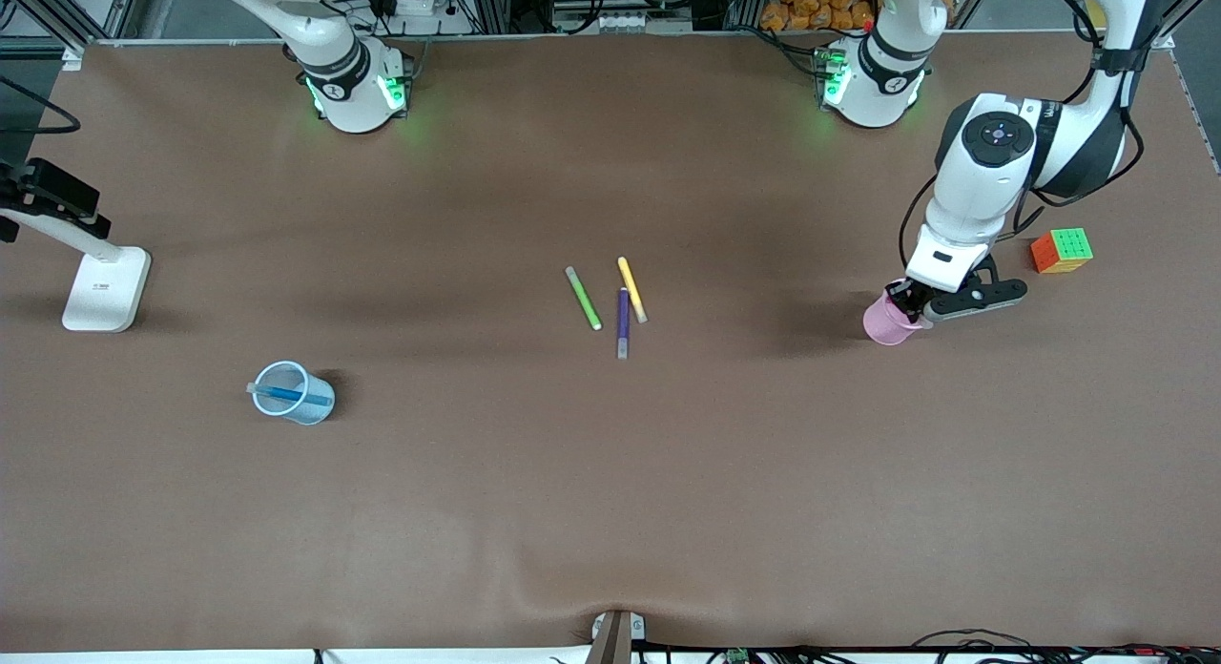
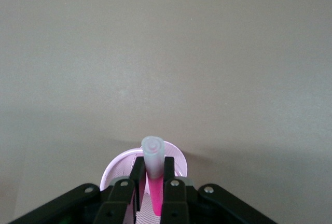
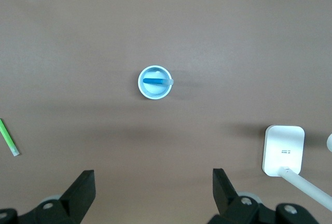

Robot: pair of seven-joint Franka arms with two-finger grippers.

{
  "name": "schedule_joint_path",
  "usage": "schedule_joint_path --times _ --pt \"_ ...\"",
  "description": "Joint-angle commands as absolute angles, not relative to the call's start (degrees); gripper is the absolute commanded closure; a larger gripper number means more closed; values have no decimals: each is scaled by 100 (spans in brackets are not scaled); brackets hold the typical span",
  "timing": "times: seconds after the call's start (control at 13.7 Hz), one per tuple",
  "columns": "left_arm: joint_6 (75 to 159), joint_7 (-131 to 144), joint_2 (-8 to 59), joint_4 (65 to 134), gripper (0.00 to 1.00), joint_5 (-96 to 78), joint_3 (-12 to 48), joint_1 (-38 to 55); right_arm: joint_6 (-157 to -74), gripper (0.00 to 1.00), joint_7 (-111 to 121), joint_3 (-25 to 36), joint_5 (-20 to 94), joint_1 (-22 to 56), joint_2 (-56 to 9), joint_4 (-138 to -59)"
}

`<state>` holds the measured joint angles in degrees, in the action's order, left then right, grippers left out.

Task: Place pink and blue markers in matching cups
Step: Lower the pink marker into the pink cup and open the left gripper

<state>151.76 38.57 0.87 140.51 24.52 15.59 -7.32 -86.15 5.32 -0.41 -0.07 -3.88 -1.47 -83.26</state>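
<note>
The pink marker, light, stiff and slippery, is pinched below its pale cap by the left gripper over the pink cup near the table's left-arm end. The right gripper is held spread wide, waiting high above the blue cup, where the blue marker already sits.

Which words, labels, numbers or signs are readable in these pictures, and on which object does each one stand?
None is legible.
White rectangular plastic stand base: two short dark marks, too small to read.
Round black cap on the left arm's white joint: a small mark, unreadable.

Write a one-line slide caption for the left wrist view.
Left gripper shut on the pink marker, holding it upright with its lower end inside the pink cup on the brown table.
</note>
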Motion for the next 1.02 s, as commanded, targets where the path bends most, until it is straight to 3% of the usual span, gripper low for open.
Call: schedule_joint_path --times 0.0,0.15,0.29,0.37,0.44,0.58,0.95 --pt "15293 3946 -79 14212 100 2558 1600 -800 -8604 0 475 -149 114 -527 -53 -8411" --pt "15293 3946 -44 14212 99 2558 1600 -809 -8604 0 475 -149 114 -527 -53 -8411" --pt "15293 3955 -35 14212 40 2558 1600 -800 -8596 0 475 -149 114 -527 -53 -8411" --pt "15293 3955 -35 14212 30 2558 1600 -800 -8596 0 475 -149 114 -527 -53 -8411" --pt "15284 3955 -26 14212 26 2558 1600 -800 -8596 0 475 -149 114 -527 -53 -8411" --pt "15275 3955 -35 14212 0 2558 1600 -800 -8596 0 475 -149 114 -519 -53 -8411" --pt "15240 3946 -97 14168 0 2558 1600 -800 -8596 0 475 -149 114 -519 -53 -8411"
